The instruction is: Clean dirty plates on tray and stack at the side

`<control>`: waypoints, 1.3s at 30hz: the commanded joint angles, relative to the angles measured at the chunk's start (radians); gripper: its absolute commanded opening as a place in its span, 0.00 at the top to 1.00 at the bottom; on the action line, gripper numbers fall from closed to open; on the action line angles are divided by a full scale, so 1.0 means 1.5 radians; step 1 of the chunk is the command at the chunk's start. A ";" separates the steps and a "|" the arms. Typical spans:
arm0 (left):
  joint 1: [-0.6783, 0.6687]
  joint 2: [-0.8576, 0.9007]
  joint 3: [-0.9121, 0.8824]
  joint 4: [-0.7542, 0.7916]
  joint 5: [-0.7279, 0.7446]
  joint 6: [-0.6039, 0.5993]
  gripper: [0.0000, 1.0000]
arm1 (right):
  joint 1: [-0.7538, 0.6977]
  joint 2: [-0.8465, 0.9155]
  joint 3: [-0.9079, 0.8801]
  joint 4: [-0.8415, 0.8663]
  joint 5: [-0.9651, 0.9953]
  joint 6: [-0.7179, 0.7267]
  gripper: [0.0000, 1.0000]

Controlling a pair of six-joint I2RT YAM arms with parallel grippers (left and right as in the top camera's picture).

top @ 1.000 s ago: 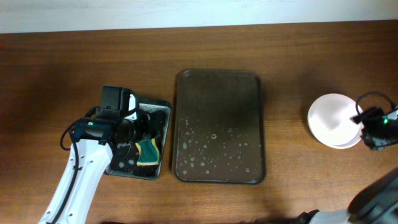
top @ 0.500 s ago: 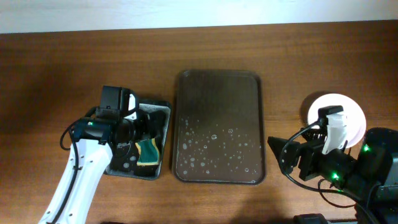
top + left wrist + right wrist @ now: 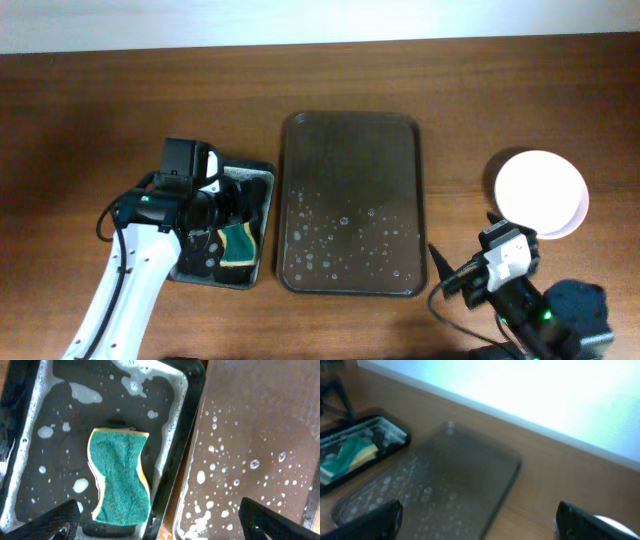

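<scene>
The dark brown tray (image 3: 351,130) lies in the middle of the table, wet with soap bubbles and with no plates on it. It also shows in the left wrist view (image 3: 260,430) and in the right wrist view (image 3: 460,475). The white plates (image 3: 541,192) sit stacked at the right of the table, clean on top. My left gripper (image 3: 215,225) is open and empty above the small black tray (image 3: 262,170), over a green-yellow sponge (image 3: 120,477). My right gripper (image 3: 445,268) is open and empty near the front edge, between the brown tray and the plates.
The black sponge tray (image 3: 172,460) holds soapy water and stands just left of the brown tray. A pale wall runs along the table's far edge (image 3: 320,20). Bare wood lies at the far left and back of the table.
My right arm has drawn back from the plate stack toward the front edge and turned to face the brown tray. The left arm has not moved.
</scene>
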 commanded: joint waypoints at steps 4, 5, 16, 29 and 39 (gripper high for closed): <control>0.001 -0.006 0.009 0.002 0.004 0.005 0.00 | 0.004 -0.191 -0.320 0.237 -0.002 -0.002 0.01; 0.001 -0.006 0.009 0.002 0.004 0.005 0.00 | 0.004 -0.191 -0.345 0.284 0.000 -0.002 0.01; 0.001 -0.006 0.009 0.002 0.004 0.005 0.00 | 0.004 -0.189 -0.419 0.376 0.006 -0.004 0.01; 0.052 -0.706 -0.340 0.334 -0.021 0.170 0.00 | 0.004 -0.189 -0.419 0.377 0.006 -0.004 0.01; 0.033 -0.889 -0.694 0.599 -0.013 0.170 0.00 | 0.004 -0.189 -0.419 0.376 0.006 -0.004 0.01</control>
